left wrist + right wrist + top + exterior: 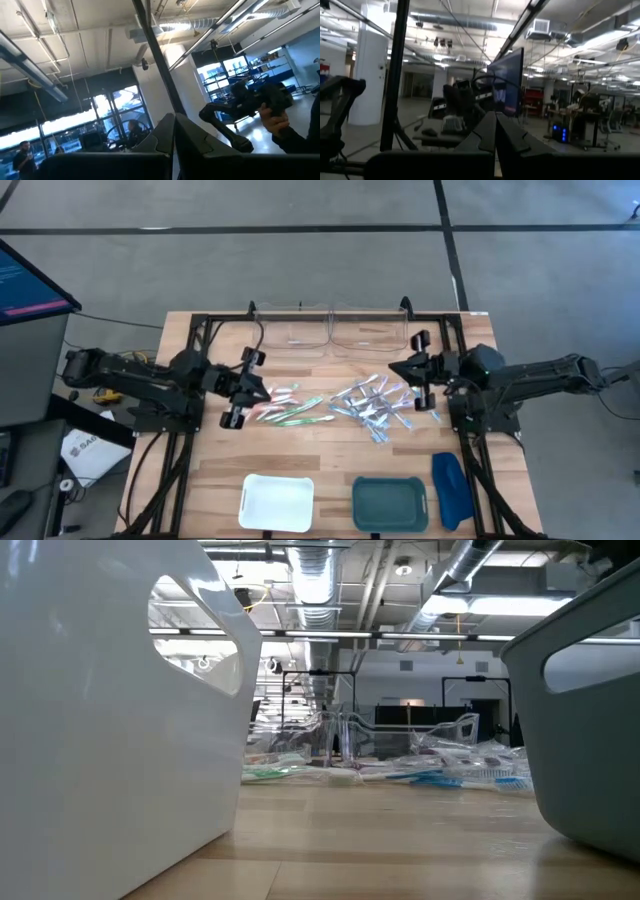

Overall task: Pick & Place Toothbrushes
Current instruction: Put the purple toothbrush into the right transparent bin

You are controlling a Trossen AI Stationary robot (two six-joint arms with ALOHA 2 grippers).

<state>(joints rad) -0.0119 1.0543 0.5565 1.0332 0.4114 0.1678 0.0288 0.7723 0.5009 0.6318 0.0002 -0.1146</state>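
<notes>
Two piles of toothbrushes lie flat on the wooden table (330, 460). The pink, green and white ones (290, 408) are left of centre. The blue, silvery and clear-wrapped ones (375, 405) are right of centre and also show in the low view (450, 775). My left gripper (262, 388) hovers shut at the left edge of the pink-green pile, tipped upward; its shut fingers (165, 142) show against the ceiling. My right gripper (397, 370) hovers shut at the right pile's far right side, also tipped upward, with its fingers (487, 132) together. Neither holds anything.
A white tray (277, 502) and a green tray (390, 503) stand at the near edge, looming in the low view as white (110, 720) and green (590, 720). A dark-blue oblong object (449, 488) lies right of the green tray. Two clear bins (330, 330) stand at the far edge.
</notes>
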